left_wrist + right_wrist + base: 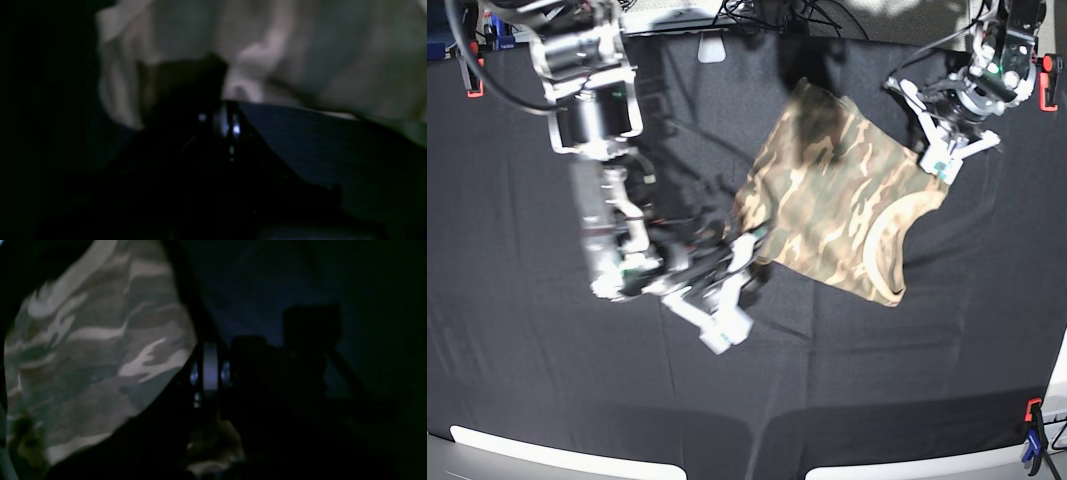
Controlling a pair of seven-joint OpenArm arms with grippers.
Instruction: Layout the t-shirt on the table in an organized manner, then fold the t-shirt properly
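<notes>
- Layout step: t-shirt (837, 195) stretched between both arms above the table (527, 350), right of centre.
- Right gripper (745, 250) pinches one edge, left gripper (937, 160) another.
- Next: lower and spread it flat.

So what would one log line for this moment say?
stage: laying out | t-shirt: stretched, lifted between arms | left gripper: shut on t-shirt | right gripper: shut on t-shirt | table: black cloth
</notes>
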